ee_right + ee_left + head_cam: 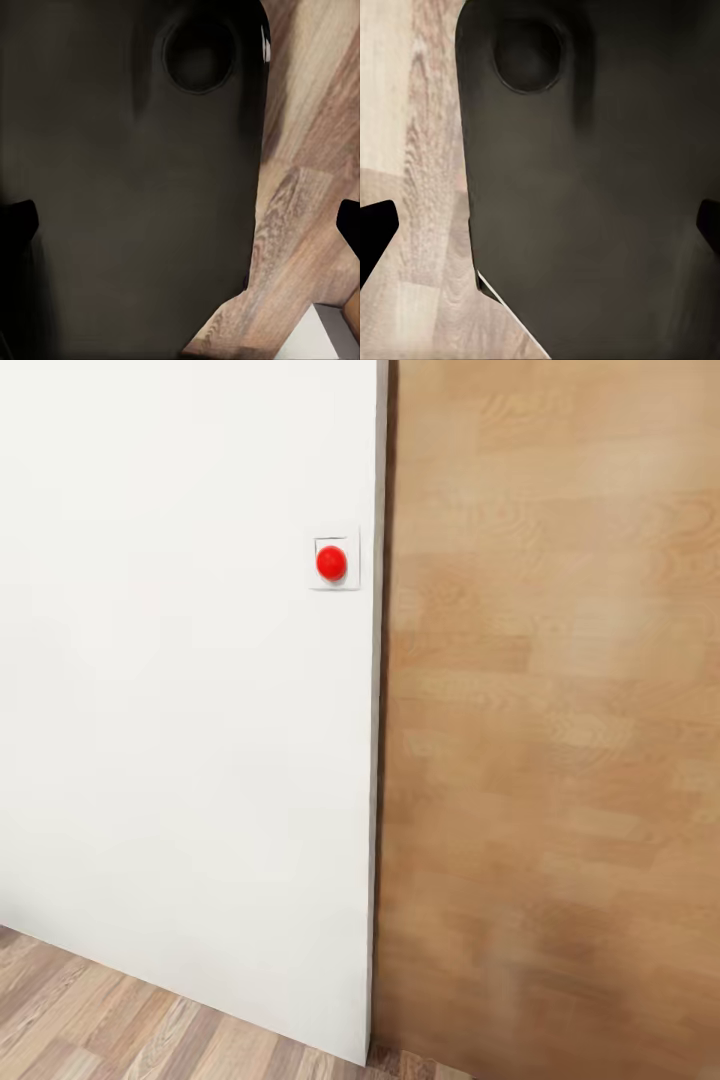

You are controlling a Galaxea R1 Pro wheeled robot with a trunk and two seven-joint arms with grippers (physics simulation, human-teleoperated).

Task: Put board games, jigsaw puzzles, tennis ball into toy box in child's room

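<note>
A smooth white wall (180,710) fills the left of the head view, flat and matte. Near its right edge sits a small square white plate with a round, glossy red button (331,563) in its middle. To the right, a broad wooden panel (550,710) in warm light-brown grain stands just beside the wall's edge, with a thin dark gap between them. Along the near bottom runs a wood-plank floor (120,1020) in streaked grey-brown boards.

The left gripper (540,225) shows two black fingertips (375,225) at opposite edges of its wrist view, spread wide with nothing between them; beyond them lies a dark, rounded robot body part (585,187) with a circular recess, over pale plank flooring. The right gripper (180,221) looks the same: fingertips (349,225) wide apart, empty, over a similar dark part (127,187) and browner planks.
</note>
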